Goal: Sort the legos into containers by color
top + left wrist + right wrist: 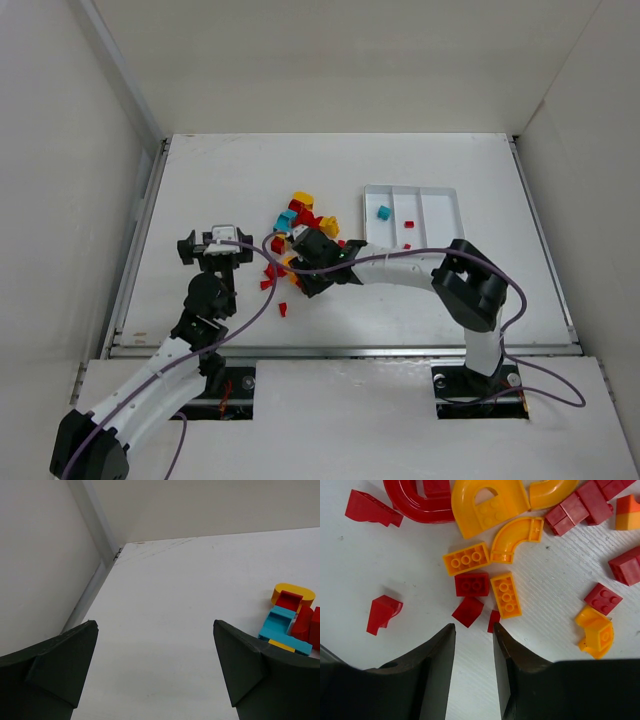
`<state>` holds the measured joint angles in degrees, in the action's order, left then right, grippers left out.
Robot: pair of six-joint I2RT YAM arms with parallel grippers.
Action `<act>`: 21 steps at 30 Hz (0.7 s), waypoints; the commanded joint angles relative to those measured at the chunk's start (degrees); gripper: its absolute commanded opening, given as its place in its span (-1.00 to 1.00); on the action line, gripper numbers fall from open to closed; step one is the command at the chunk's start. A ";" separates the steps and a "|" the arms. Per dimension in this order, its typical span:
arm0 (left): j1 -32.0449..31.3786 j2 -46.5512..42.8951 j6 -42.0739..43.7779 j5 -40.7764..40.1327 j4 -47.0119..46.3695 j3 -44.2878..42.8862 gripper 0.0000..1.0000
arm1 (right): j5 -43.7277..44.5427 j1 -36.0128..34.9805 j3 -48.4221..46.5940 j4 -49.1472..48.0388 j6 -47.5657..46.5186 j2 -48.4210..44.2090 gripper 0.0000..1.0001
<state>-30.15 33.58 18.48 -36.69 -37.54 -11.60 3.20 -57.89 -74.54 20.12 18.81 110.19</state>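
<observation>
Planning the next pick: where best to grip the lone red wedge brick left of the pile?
Probably from straight above: fingers across the red wedge brick on its flat side walls, not the slope, which could slip. It lies alone, with room either side.

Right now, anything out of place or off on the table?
Nothing looks damaged or spilled. One small red lego lies alone on the near side, apart from the main pile. The tray holds a teal brick and a red brick in separate compartments.
</observation>
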 commanded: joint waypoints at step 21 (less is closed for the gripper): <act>0.18 -1.42 2.17 0.56 -4.47 1.31 1.00 | 0.05 -0.65 -6.50 0.89 0.00 3.80 -0.11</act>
<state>-30.13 32.93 20.34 -36.42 -38.74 -10.35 2.59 -57.89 -79.26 20.73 18.83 113.54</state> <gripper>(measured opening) 0.996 0.449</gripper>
